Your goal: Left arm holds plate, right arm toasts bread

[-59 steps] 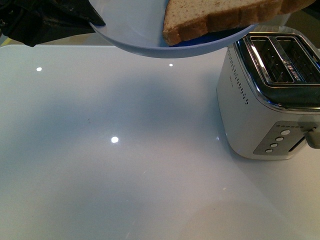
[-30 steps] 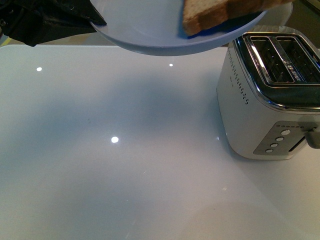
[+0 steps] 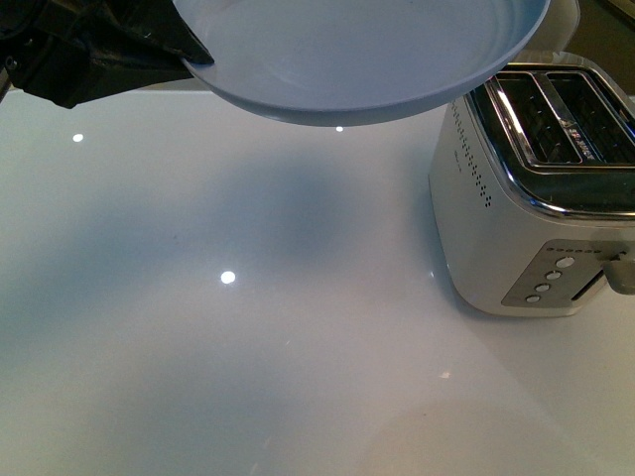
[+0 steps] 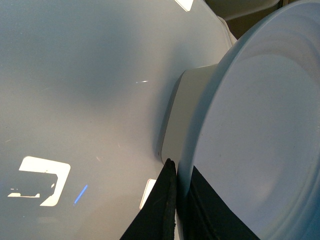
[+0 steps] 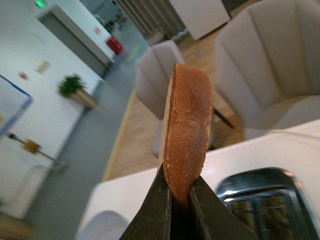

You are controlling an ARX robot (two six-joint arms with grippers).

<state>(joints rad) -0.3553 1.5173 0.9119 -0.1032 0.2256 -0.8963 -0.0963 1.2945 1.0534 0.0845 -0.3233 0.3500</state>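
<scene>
Spreading open across the near and left side, the white table (image 3: 248, 377) gives wide room; the toaster (image 3: 536, 198) stands on the right. Farther off, the left gripper (image 3: 193, 50) clamps the raised plate (image 3: 367, 50) by its left rim. The right gripper (image 5: 180, 205) pinches the bread (image 5: 187, 125) upright, near the toaster's slots.

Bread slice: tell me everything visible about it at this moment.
The bread shows only in the right wrist view, edge-on: a brown, slightly porous crust with a rounded end. One edge is pinched between the right gripper's black fingers; the rest sticks out free, in the air. The toaster's slots lie beyond it. Nothing else touches it.
</scene>
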